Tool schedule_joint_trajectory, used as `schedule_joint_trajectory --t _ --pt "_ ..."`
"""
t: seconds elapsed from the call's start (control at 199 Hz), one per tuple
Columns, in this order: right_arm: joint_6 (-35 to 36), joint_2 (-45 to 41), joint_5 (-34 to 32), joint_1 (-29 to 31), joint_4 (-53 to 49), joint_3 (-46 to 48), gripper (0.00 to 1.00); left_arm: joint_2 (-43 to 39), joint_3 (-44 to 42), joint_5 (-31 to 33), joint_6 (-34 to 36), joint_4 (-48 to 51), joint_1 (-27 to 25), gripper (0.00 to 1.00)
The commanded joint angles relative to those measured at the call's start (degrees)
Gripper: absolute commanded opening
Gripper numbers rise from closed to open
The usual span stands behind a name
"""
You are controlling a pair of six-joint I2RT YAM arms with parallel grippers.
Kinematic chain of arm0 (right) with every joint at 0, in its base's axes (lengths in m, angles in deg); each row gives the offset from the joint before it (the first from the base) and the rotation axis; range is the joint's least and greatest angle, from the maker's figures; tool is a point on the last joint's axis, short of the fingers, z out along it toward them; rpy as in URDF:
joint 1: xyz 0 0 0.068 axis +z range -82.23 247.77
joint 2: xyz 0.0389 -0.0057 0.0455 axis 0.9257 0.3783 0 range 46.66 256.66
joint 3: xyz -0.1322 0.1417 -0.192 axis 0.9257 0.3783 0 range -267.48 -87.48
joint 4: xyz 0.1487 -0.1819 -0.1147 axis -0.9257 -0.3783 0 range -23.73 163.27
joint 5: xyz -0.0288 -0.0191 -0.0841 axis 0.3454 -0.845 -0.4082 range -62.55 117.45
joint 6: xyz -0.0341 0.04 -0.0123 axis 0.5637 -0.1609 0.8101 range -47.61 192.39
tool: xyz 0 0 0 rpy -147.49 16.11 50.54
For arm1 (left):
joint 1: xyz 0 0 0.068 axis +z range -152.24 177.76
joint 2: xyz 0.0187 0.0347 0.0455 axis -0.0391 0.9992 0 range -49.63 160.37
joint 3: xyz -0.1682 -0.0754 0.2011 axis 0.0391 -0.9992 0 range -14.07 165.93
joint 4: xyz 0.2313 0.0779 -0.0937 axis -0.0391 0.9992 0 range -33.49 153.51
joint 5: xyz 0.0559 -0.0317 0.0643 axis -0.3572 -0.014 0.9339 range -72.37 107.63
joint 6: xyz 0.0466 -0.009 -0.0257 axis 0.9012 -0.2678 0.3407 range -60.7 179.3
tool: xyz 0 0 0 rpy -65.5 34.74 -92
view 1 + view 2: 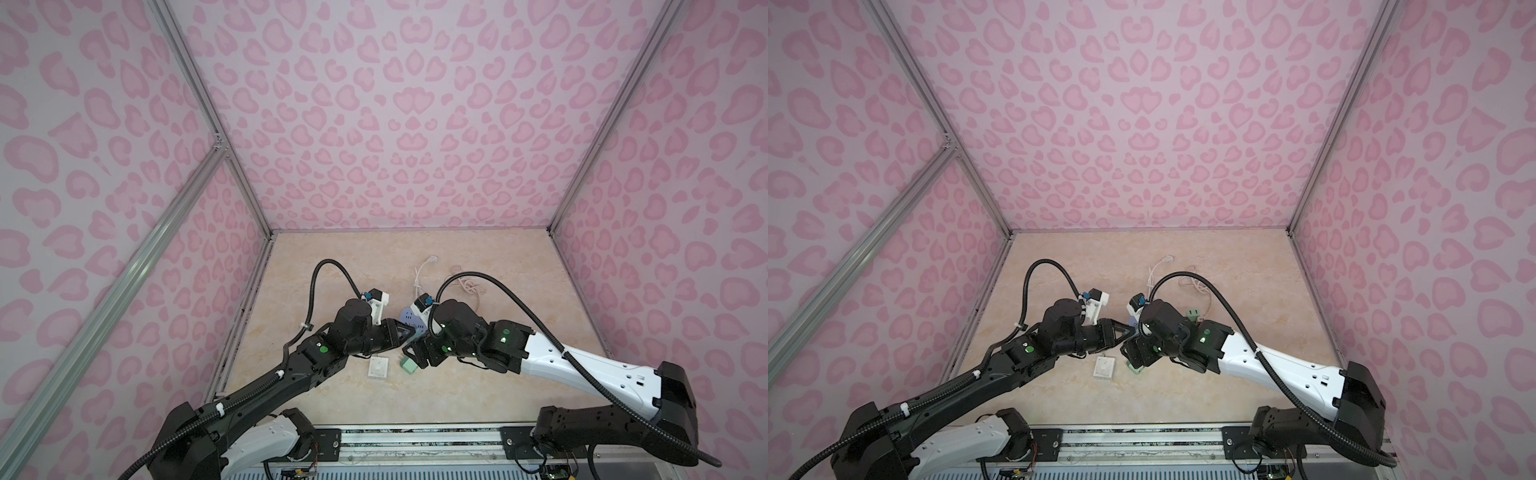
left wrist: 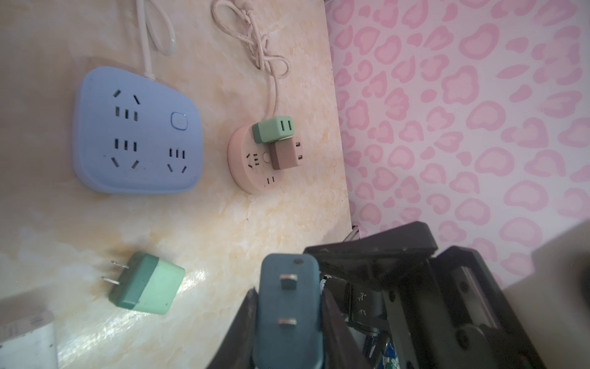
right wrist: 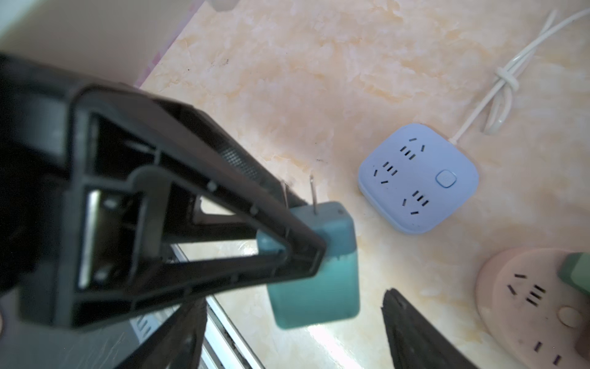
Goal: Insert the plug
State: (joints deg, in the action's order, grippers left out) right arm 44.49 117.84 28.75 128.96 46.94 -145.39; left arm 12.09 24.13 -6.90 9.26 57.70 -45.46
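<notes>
Pinched between the two black fingers of the left gripper (image 2: 289, 297), the teal plug (image 2: 287, 329) hangs above the marbled tabletop (image 2: 223, 207), not in any socket. The left wrist view looks straight at its face: two flat metal prongs on a rounded, matte dark-teal end. Seen from the side in the right wrist view, the plug (image 3: 319, 287) is two-toned, darker at the prong end and brighter behind, with a triangular, ribbed finger of the left gripper pressed on it. The right gripper (image 3: 293, 297) stands wide apart around the plug without touching it; one textured finger (image 3: 412, 329) shows clearly. In both top views the two grippers meet at mid-table and partly hide the plug.

A smooth, rounded blue power strip (image 2: 137, 131) lies flat nearby, all its slots free, with a white cord (image 3: 498, 86) tied in a loop. Beside it sits a round pink socket (image 2: 255, 159) carrying a green adapter (image 2: 273, 127) and a brown adapter (image 2: 287, 153), its knotted pink cord (image 2: 265, 48) trailing off. A green plug (image 2: 147, 284) lies on its side near the grippers, and only a top view shows the white square adapter (image 1: 378, 368) whole.
</notes>
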Motion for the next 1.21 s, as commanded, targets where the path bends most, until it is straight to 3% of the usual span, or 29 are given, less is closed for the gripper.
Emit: schedule_joint_trajectory --t 0.0,0.211,0.276,0.452,0.779,0.984,1.205 --pt "-2.0 -3.4 -0.1 -0.9 -1.9 2.0 0.86 0.6 0.9 4.2 0.3 -5.3 0.1 0.03" --pt "-7.3 -15.9 -6.9 -3.4 6.3 10.0 0.81 1.2 0.5 9.6 -3.2 -9.3 0.6 0.03" --pt "-9.3 -17.9 -5.8 -5.1 8.8 11.2 0.81 0.6 0.0 11.4 -4.9 -11.0 0.5 0.03" --pt "-14.0 -16.9 1.0 -10.5 9.3 9.9 0.76 0.7 2.5 11.1 -5.4 -10.8 0.6 0.03" --pt "-14.6 -11.7 4.9 -11.2 10.1 8.5 0.75 -0.2 4.0 9.7 -3.3 -9.0 0.5 0.03" --pt "-18.3 -12.1 4.1 -11.0 11.3 10.9 0.74 -1.3 5.4 9.8 -2.6 -6.3 0.6 0.03" --pt "-23.4 -19.1 1.1 -11.3 14.9 16.7 0.68 -3.7 1.8 11.5 -4.3 -8.6 0.6 0.03"
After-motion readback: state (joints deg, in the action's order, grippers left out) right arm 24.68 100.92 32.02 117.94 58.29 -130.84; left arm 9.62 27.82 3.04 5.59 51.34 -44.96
